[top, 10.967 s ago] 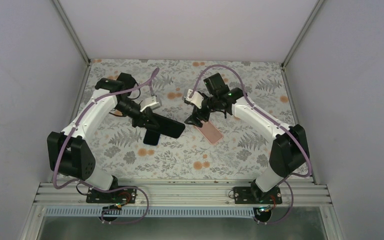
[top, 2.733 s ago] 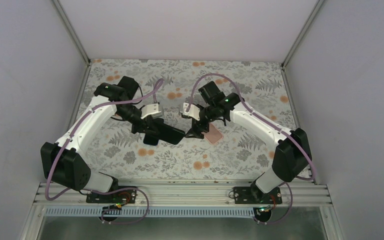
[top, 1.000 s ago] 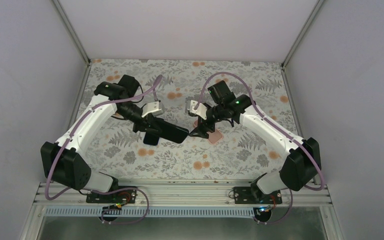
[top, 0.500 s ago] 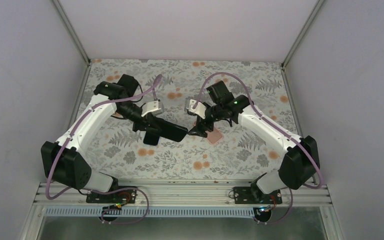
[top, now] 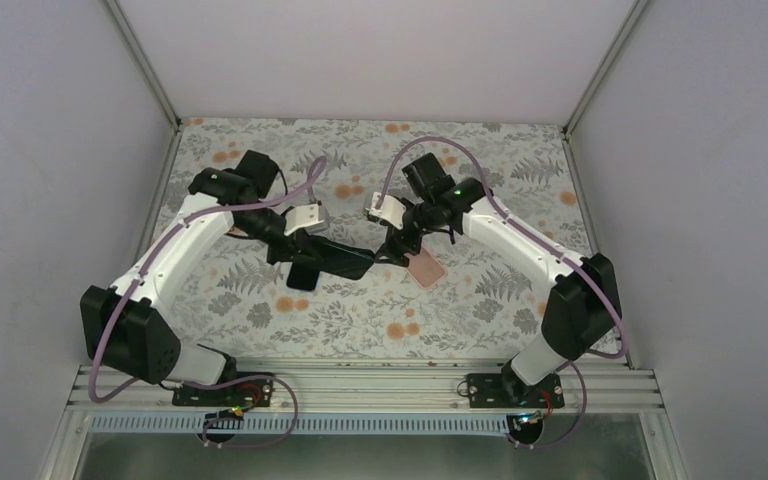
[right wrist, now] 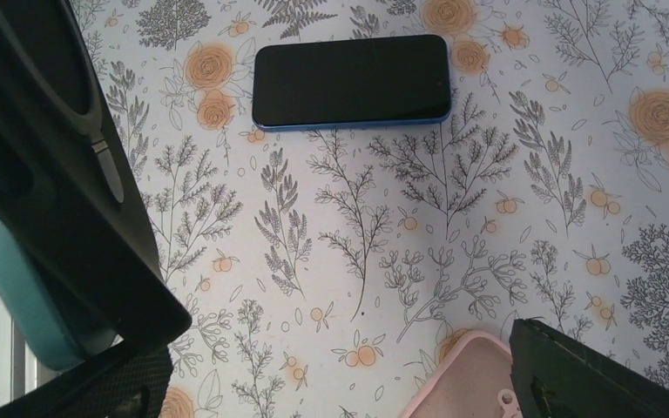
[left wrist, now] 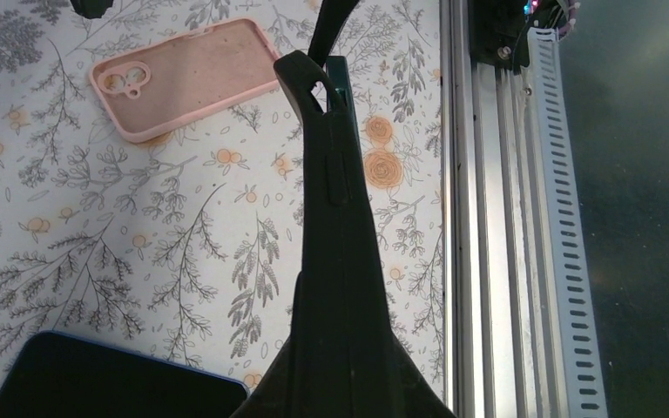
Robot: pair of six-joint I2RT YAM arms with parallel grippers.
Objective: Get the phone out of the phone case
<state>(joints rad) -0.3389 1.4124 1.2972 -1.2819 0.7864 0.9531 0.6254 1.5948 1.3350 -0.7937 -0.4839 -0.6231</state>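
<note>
Only wrist-side: teal phone (right wrist: 26, 296) in case (right wrist: 61, 157).

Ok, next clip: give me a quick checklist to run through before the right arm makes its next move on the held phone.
1. Left gripper shut on the cased phone: ok.
2. Right gripper open: ok.
3. Right fingers around the cased phone's end: cannot tell. In the top view they sit just beside it.
4. Phone parted from its case: not ok. The black and teal parts lie together.
5. Drop zone below free: not ok. The pink case and a dark phone lie there.
</note>
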